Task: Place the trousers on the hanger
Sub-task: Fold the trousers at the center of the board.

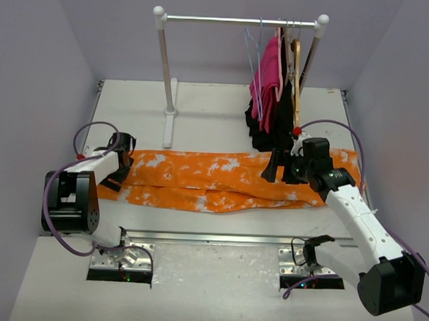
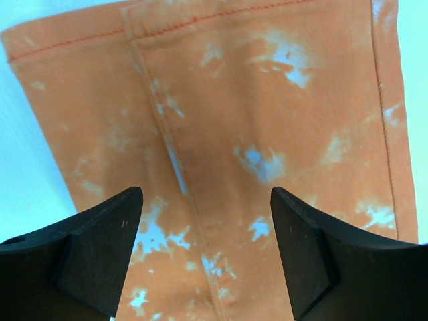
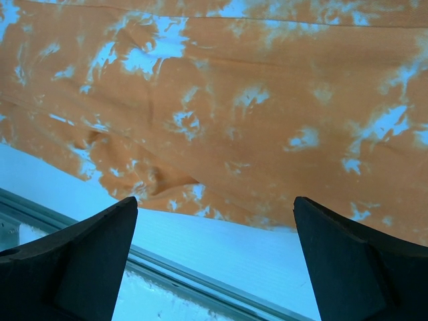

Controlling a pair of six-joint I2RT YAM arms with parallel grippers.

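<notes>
Trousers [image 1: 214,180]: flat on the table [image 1: 216,104], stretched left to right just beyond the arms; no part lifted.
Hanger [image 1: 255,60]: hooked on the far rail [image 1: 240,21], bare, just left of the pink garment [image 1: 268,74]; well apart from the trousers.
Left gripper [image 2: 207,200]: jaws wide over the hem end at the left, nothing between them.
Right gripper [image 3: 215,202]: jaws wide above the near edge toward the right end, empty.
Done: garment laid out only.
Left to do: grasp the cloth, carry it to the hanger, drape it over the bar.

I record the trousers [image 1: 221,178] as bright orange with white blotches and orange stitching. Wire hanger [image 1: 260,60]: pale blue-grey. Hanging garments: one pink [image 1: 268,81], one black [image 1: 261,130]. My left gripper [image 2: 207,200]: black.
</notes>
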